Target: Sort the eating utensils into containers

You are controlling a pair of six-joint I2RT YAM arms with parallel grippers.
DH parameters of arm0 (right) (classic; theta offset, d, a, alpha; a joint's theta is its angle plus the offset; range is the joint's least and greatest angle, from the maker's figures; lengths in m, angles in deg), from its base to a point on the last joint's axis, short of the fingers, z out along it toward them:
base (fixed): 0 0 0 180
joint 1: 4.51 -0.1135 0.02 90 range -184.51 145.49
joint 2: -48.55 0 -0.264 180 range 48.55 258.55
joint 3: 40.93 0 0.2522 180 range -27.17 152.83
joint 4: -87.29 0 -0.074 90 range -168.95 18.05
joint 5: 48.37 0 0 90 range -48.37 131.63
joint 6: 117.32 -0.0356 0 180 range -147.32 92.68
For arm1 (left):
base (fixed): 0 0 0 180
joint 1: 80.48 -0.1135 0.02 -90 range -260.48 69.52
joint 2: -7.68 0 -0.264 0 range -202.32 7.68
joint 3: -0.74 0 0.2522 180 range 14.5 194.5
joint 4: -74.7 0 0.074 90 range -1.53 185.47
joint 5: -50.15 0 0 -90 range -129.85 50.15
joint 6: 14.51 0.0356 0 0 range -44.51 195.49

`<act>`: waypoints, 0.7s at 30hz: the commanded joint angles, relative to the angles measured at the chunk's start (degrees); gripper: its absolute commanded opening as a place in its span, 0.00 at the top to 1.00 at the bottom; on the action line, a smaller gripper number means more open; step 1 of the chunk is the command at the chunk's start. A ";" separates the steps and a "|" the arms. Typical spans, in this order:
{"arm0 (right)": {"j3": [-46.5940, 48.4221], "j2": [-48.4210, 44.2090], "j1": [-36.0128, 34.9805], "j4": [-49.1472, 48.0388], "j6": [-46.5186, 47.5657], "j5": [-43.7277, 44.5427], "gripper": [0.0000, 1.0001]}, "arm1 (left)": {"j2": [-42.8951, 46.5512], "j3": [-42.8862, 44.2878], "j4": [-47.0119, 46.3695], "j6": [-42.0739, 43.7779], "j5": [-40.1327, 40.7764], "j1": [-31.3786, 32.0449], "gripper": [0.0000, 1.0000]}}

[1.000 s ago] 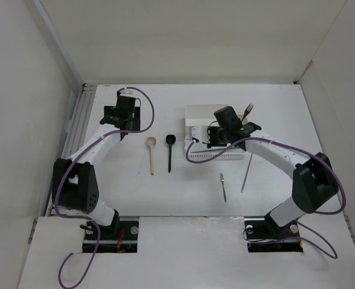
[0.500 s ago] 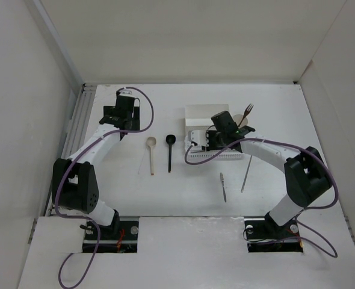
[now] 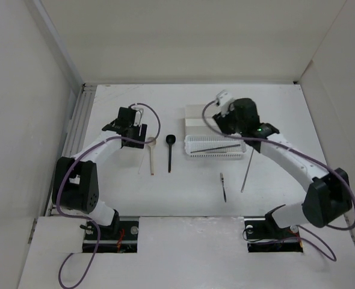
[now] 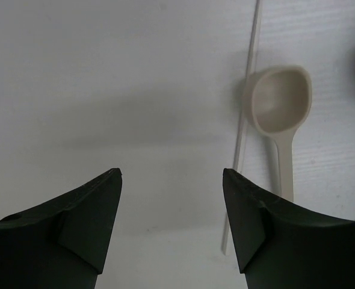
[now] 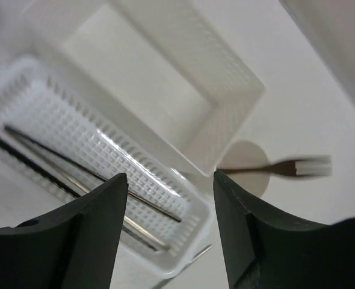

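Right hand [image 5: 168, 176] has risen, open, above chopsticks [image 5: 57, 155] in basket tray [image 5: 87, 139].

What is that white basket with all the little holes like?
The basket is long, low and white, plastic by the look, with small holes all over its floor and walls. It lies flat on the table, right against the near side of the box. Thin dark sticks lie lengthwise inside.
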 commanded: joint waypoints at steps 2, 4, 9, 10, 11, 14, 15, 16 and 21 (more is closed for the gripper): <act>1.47 -4.80 10.36 3.23 -46.45 1.04 0.38 | 1.66 -4.44 -1.38 2.61 -5.91 -0.14 0.36; -3.71 -6.64 14.15 6.16 -55.24 2.42 0.41 | 1.66 -4.45 -1.39 2.62 -5.91 -0.14 0.37; -14.17 -13.76 15.21 13.36 -74.51 5.07 0.42 | 1.66 -4.45 -2.01 0.07 -5.39 -0.14 0.36; -16.10 -13.77 15.21 14.08 -75.66 5.07 0.41 | 1.66 -4.45 -2.53 0.07 -5.39 -0.14 0.36; -16.99 -14.29 15.21 14.08 -76.28 5.07 0.41 | 1.66 -4.45 -2.53 0.07 -5.39 0.38 0.36; -19.45 -12.28 15.21 16.10 -76.29 5.94 0.41 | 1.66 -4.97 -3.06 -1.07 -5.39 0.39 0.36; -19.46 -10.18 15.21 16.71 -76.90 5.95 0.41 | 1.66 -4.97 -3.06 -1.07 -5.39 0.39 0.36; -20.16 -9.12 15.91 17.24 -76.90 5.95 0.43 | 1.66 -4.97 -3.06 -1.07 -5.91 0.39 0.34; -22.79 -6.65 16.44 14.62 -79.89 4.72 0.54 | 1.66 -3.92 -2.53 -1.07 -5.91 0.39 0.34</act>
